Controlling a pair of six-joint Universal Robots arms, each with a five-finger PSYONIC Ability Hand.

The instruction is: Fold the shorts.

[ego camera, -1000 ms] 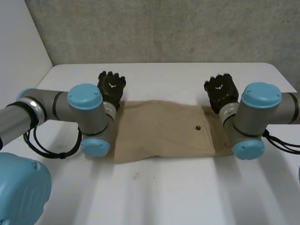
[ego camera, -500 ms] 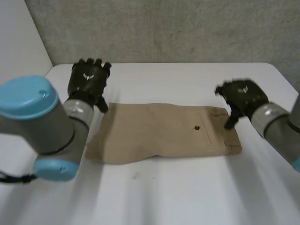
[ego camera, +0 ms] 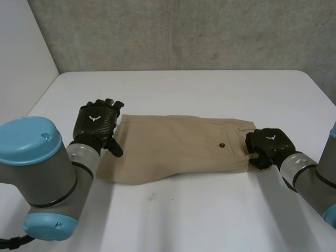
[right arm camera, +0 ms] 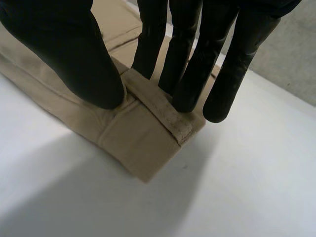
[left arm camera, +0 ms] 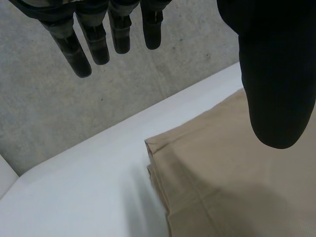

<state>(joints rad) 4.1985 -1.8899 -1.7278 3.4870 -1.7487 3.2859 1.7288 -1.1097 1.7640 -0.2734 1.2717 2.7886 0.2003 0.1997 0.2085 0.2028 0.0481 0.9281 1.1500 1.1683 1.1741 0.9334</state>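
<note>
**Position.** The shorts [ego camera: 178, 147] lie flat and lengthwise on the table [ego camera: 210, 89]. The waistband [right arm camera: 158, 111] end is under the right hand [ego camera: 268, 144]. The hem end is at the left hand [ego camera: 94, 123].

**Hand state.**
- Right hand: the fingers [right arm camera: 190, 64] are straight and close together, with their tips set down on the waistband corner. The thumb [right arm camera: 74, 54] presses the cloth just beside them. The cloth between them is bunched up in folds, as a pinch is being made.
- Left hand: the fingers [left arm camera: 94, 44] are straight, spread wide and hold nothing. They are beyond the far hem corner, and the thumb hangs over the cloth.

**Step in hand (judged).** Take hold of both ends for the next fold.

1. Close the right thumb toward the fingers so that every layer of the waistband is caught, not the top strip alone.
2. Lower the left hand onto the hem corner and pinch all layers there.
3. Lift both ends evenly, or the stacked layers may slide apart.

**View comparison.**
- The head view shows both ends of the shorts at once, and the button [ego camera: 221, 143] near the waistband. The backs of the hands hide the contact.
- The right wrist view shows fingertip and thumb placement on the waistband.
- The left wrist view shows the stacked cloth edges at the hem corner.
</note>
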